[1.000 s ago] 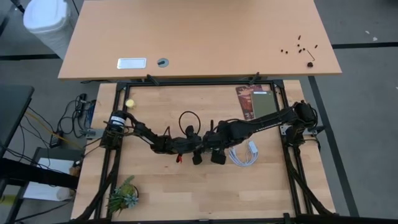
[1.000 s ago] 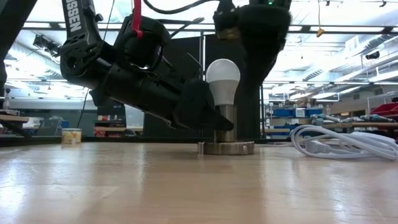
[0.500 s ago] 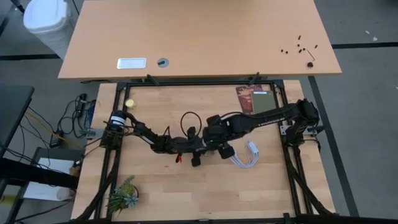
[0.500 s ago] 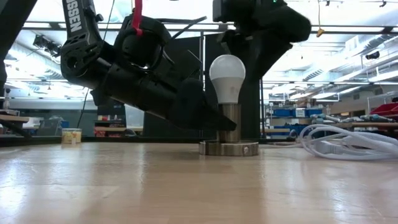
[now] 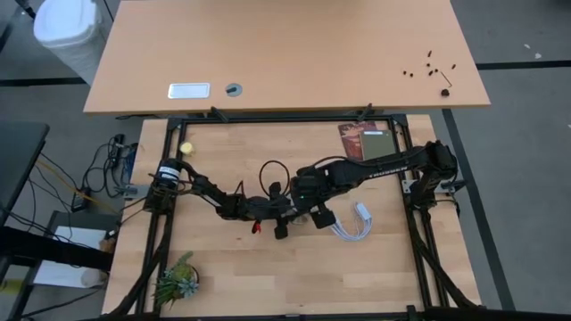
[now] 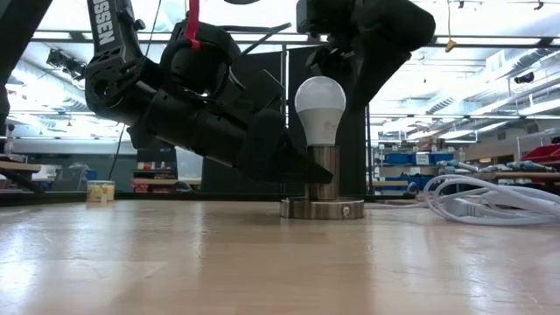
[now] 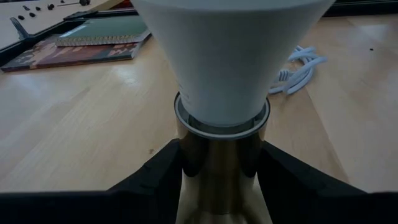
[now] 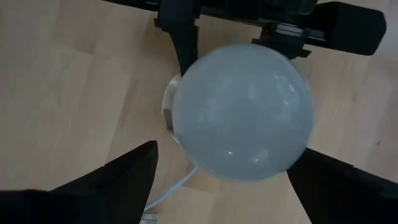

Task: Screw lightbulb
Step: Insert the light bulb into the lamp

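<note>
Since a second ago, the right gripper (image 8: 217, 180) has been lifting off the lightbulb (image 6: 320, 108) and swinging a little toward the back of the table, and the lightbulb with its socket has slid slightly toward the cord (image 6: 490, 199). Nearest the left gripper's fingers (image 7: 155, 177), the metal socket (image 7: 222, 168) is sitting squeezed between them: the left gripper (image 6: 297, 166) is clamping the socket's upright barrel from both sides, low down and close to the tabletop (image 6: 262, 262), and holding it steady. Directly above those fingers, the lightbulb is standing upright in the socket, its white neck meeting the socket's rim with only a thin grey ring showing. Above that, the right gripper is hovering over the bulb's dome with its fingers spread wide on either side, not touching the glass. Farther off, beyond the fingers, the white cord is lying coiled, and a book (image 7: 87, 43) is resting near the table's far edge.

As for progress, the lightbulb is already seated and looks mostly threaded in. Whether it is fully tight cannot be told. What probably remains is either another regrasp and twist by the right gripper, or simply both arms letting go and backing away.
</note>
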Controlling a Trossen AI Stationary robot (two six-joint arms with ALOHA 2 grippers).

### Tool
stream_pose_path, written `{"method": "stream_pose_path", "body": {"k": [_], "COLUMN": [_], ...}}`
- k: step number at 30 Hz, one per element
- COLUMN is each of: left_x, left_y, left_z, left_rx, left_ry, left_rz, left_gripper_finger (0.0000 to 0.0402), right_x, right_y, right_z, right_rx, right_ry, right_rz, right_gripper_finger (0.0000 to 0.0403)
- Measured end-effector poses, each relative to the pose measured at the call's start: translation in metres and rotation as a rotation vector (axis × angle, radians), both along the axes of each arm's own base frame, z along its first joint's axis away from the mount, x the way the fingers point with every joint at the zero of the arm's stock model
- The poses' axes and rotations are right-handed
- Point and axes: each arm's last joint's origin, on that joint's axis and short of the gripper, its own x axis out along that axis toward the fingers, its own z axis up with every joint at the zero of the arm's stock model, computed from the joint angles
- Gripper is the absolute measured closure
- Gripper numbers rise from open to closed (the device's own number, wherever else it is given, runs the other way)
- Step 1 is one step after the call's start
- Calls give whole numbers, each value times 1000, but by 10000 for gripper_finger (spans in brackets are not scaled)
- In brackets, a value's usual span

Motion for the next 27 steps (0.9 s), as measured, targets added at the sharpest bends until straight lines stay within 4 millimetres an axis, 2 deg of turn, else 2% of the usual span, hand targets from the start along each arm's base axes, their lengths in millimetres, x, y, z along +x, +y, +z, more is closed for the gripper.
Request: {"method": "stream_pose_path", "body": {"k": [8,14,19,27], "left_x": [0,4,6,7], "left_y": [0,-1,-1,0], "left_z": [0,2,4,4], "left_rx": [-3,-2,-2,-1], "left_ry": [0,-3,-8,-9], "left_rz": [2,1,1,7], "left_gripper_finger": [218,218,218,218], "right_x": [6,18,26,34], "right_y": [0,2,5,7], "right_z": [8,10,11,-4], "right_rx": [21,-5,-41,-53], "right_ry": [-16,147,156,183], "right_rz": [-15,-10,-7,-4], "right_gripper_finger": [50,50,50,50]}}
